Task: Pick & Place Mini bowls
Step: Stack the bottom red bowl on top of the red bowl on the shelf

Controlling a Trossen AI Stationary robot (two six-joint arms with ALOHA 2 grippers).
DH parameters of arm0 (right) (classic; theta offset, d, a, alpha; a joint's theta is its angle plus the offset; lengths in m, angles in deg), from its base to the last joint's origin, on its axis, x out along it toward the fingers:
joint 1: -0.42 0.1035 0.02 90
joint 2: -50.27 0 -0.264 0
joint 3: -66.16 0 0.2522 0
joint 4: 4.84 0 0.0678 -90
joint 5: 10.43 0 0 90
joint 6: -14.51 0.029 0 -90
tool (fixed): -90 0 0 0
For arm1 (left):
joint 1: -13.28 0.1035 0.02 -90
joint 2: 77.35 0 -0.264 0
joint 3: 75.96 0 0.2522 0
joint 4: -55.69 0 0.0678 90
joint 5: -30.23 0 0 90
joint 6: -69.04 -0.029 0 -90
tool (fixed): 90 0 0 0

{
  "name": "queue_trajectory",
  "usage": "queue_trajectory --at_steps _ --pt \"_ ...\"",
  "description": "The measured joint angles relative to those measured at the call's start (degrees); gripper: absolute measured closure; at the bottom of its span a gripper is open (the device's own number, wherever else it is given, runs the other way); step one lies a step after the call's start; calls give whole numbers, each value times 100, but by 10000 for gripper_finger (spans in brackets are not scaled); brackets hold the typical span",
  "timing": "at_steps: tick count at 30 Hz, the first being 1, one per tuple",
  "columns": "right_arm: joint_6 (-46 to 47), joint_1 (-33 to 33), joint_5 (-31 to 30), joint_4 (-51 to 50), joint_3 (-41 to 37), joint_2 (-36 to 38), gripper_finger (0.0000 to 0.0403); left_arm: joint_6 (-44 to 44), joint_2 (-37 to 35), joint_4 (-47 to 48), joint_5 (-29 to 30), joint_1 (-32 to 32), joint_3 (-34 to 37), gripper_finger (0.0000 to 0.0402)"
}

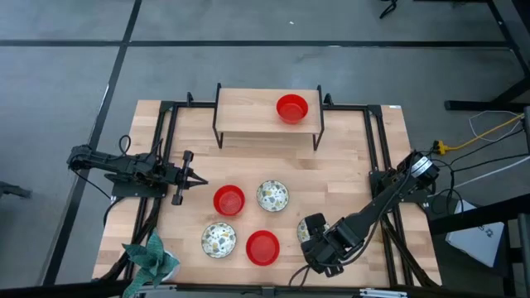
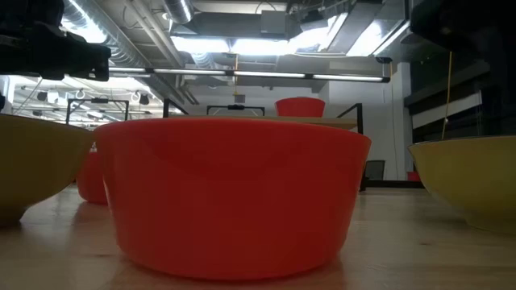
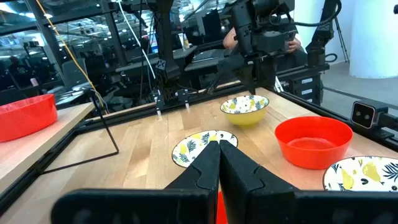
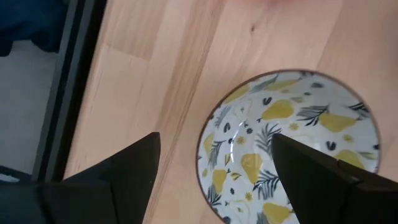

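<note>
high view, step: the right gripper point(image 1: 315, 240) hangs over a patterned bowl point(image 1: 305, 229) near the table's point(image 1: 348, 157) front right corner; judged, the pick goes best with one finger inside the rim and one outside, lowered straight before closing.
high view, bowls: one red bowl point(image 1: 291, 108) sits on the raised wooden shelf point(image 1: 248, 116) at the back edge; a red bowl point(image 1: 229, 199) and a patterned bowl point(image 1: 272, 196) lie mid-table, another patterned bowl point(image 1: 219, 240) and red bowl point(image 1: 263, 247) nearer the front edge.
high view, left arm: the left gripper point(image 1: 199, 178) waits by the left edge, pointing toward the middle.
high view, other: a teal leafy object point(image 1: 151, 257) lies at the front left corner.
low view: a red bowl point(image 2: 234, 193) fills the middle, yellow-sided bowls at either side; the shelf's red bowl point(image 2: 300, 106) shows behind.
left wrist view: the left fingers point(image 3: 208, 165) are pressed together, holding nothing; they aim level across the table at a patterned bowl point(image 3: 202, 144).
right wrist view: the right fingers point(image 4: 314, 171) are spread wide, pointing down; one hangs over the bowl's point(image 4: 292, 146) inside, the other over bare wood outside the rim, a good straddle. whether they touch yet, i cannot tell.
</note>
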Motion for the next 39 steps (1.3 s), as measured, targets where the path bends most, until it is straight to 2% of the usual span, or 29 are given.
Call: queue_trajectory --at_steps 19,30,36,39 --pt "34 47 -103 -5 -13 -2 98 1 0 0 0 -1 0 398" --pt "-50 485 -120 -303 -13 -4 98 1 0 0 0 -1 0 398" --pt "-395 648 -527 -421 -13 -4 98 -1 0 0 0 -2 1 398" --pt "-562 926 -1230 -570 -19 89 98 -1 -2 0 0 0 -1 398"
